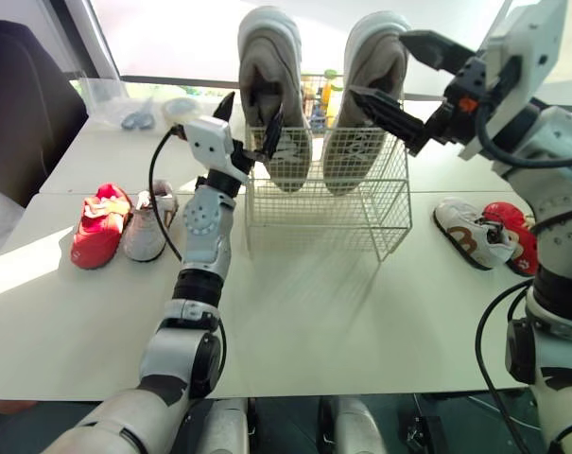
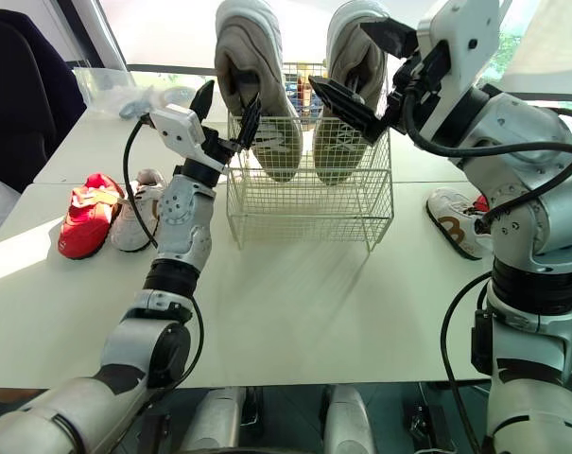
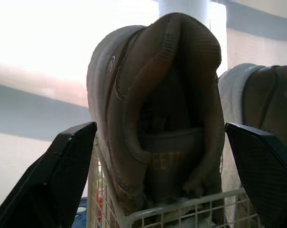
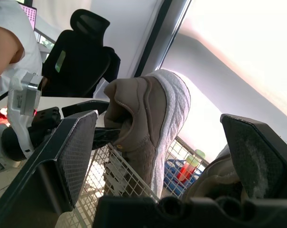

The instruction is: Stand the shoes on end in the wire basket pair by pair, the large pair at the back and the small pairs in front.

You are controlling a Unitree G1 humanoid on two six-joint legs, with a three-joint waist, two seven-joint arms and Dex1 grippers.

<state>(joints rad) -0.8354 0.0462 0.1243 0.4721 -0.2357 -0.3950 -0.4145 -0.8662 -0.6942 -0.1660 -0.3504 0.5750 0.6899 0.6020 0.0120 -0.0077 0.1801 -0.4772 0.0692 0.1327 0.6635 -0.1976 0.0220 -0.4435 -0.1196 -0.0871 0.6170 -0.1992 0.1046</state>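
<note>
Two large beige shoes, left and right, stand on end in the back of the white wire basket. My left gripper is open, its fingers spread wide on either side of the left large shoe. My right gripper is open at the upper part of the right large shoe, one finger crossing in front of it. A small red shoe and a small grey shoe lie on the table to the left. A white-brown shoe and a red shoe lie to the right.
The basket's front half holds nothing. A clear plastic bag lies at the table's back left, and bottles stand behind the basket. A dark chair is at the far left. A person's arm appears in the right wrist view.
</note>
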